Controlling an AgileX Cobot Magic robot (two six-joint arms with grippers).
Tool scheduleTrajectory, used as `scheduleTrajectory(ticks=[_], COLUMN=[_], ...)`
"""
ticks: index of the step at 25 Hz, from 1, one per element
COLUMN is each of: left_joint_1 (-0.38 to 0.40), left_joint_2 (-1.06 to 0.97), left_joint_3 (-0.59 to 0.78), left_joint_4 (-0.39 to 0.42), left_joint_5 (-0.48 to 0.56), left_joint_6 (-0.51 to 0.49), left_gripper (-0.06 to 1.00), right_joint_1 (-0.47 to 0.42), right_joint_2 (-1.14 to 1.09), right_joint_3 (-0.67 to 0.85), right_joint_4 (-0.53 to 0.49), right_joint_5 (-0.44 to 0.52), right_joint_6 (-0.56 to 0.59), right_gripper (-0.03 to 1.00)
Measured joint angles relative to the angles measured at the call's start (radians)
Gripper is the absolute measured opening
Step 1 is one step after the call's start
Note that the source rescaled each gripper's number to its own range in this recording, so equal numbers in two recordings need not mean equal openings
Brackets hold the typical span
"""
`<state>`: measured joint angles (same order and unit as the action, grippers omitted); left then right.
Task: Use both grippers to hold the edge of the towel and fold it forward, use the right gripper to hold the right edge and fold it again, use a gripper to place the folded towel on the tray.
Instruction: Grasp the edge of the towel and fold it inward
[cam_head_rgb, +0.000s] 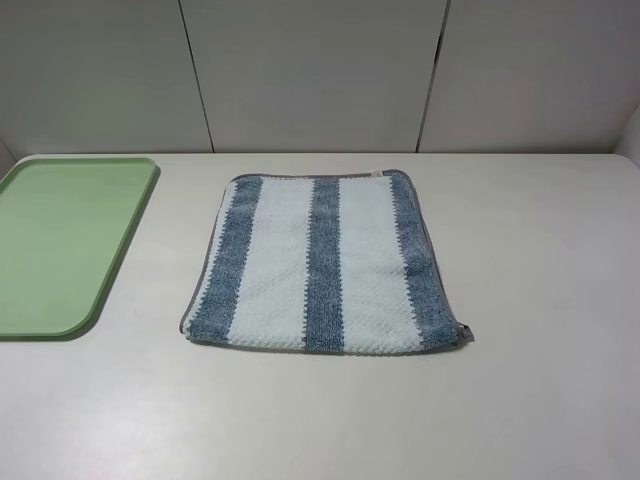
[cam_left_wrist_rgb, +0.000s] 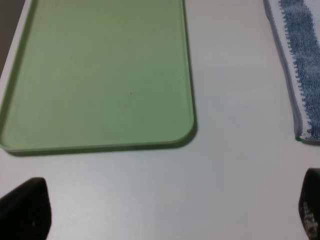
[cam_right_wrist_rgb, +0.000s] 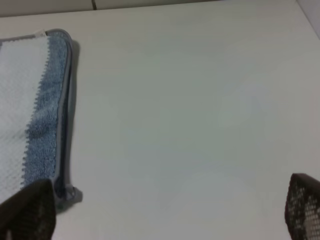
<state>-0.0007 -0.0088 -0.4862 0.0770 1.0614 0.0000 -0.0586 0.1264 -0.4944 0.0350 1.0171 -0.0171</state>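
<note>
On the middle of the white surface (cam_head_rgb: 540, 260) the towel (cam_head_rgb: 322, 262) lies flat, folded double with the fold at its near edge. The green tray (cam_head_rgb: 70, 240) sits to its left with a strip of bare surface between them. Neither arm shows in the high view.

Each wrist view shows only two black fingertips at the frame's corners, the left pair (cam_left_wrist_rgb: 24, 210) and the right pair (cam_right_wrist_rgb: 27, 212). So I read both sets of jaws as fully open and holding nothing. The left ones hang over bare surface between the tray's near corner and the towel's left hem. The right ones hang just off the towel's near right corner.

I judge my first fold has not begun. The next move calls for bringing each set of jaws down onto the near edge, one close to each corner. They then pinch the edge, lift together and carry it evenly towards the far edge.

The towel looks close to square, so I cannot name a clear long axis. Its stripes run from the near edge to the far edge, roughly parallel with the tray's long side, and the hems lie nearly square to the surface. A small tab of hem sticks out at the near right corner.
</note>
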Motion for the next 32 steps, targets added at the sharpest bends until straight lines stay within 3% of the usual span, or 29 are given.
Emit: scheduleTrajectory(ticks=[32], left_joint_1=[0.000], left_joint_2=[0.000], left_joint_3=[0.000], left_joint_4=[0.000], left_joint_5=[0.000], left_joint_6=[0.000], left_gripper=[0.99], right_joint_1=[0.000], right_joint_2=[0.000], right_joint_3=[0.000], right_joint_4=[0.000], right_joint_5=[0.000], right_joint_6=[0.000], right_gripper=[1.00])
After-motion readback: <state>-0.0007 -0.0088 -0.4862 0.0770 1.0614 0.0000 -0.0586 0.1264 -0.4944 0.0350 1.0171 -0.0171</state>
